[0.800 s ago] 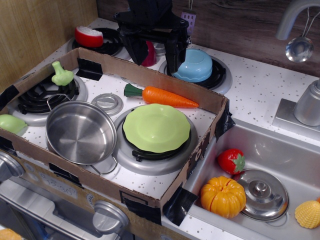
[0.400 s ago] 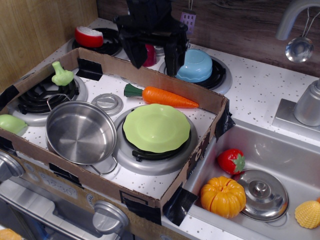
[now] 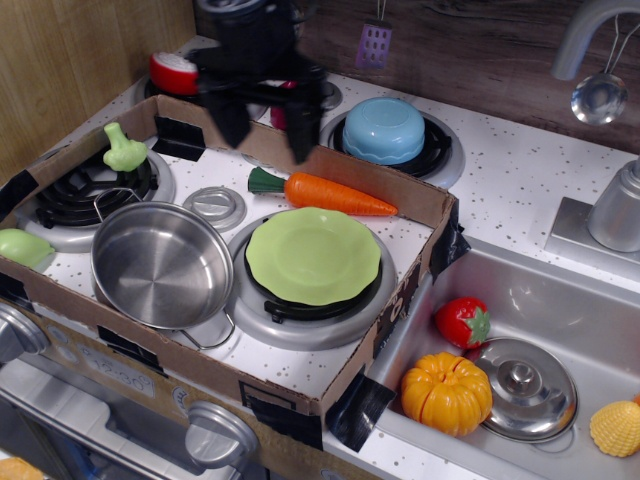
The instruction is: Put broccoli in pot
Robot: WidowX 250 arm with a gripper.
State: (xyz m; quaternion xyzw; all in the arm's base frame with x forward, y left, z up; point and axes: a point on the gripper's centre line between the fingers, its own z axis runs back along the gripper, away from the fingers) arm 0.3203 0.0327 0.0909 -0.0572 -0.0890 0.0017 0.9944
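Observation:
The broccoli (image 3: 123,149), a small light-green lumpy toy with a short stem, sits on the black back-left burner inside the cardboard box. The shiny steel pot (image 3: 160,264) stands empty at the front left of the box. My black gripper (image 3: 268,128) hangs over the back wall of the box, right of the broccoli and above the carrot's green end. Its two fingers are spread apart with nothing between them.
An orange carrot (image 3: 335,194) and a green plate (image 3: 312,254) lie in the cardboard box (image 3: 300,385). A smooth pale-green vegetable (image 3: 22,247) sits at the left edge. A blue bowl (image 3: 384,130) is on the back burner. The sink (image 3: 560,310) holds a strawberry, pumpkin and lid.
My gripper has moved left and slightly forward, from beside the blue bowl to over the box's back wall, closer to the broccoli. Nothing else moved.

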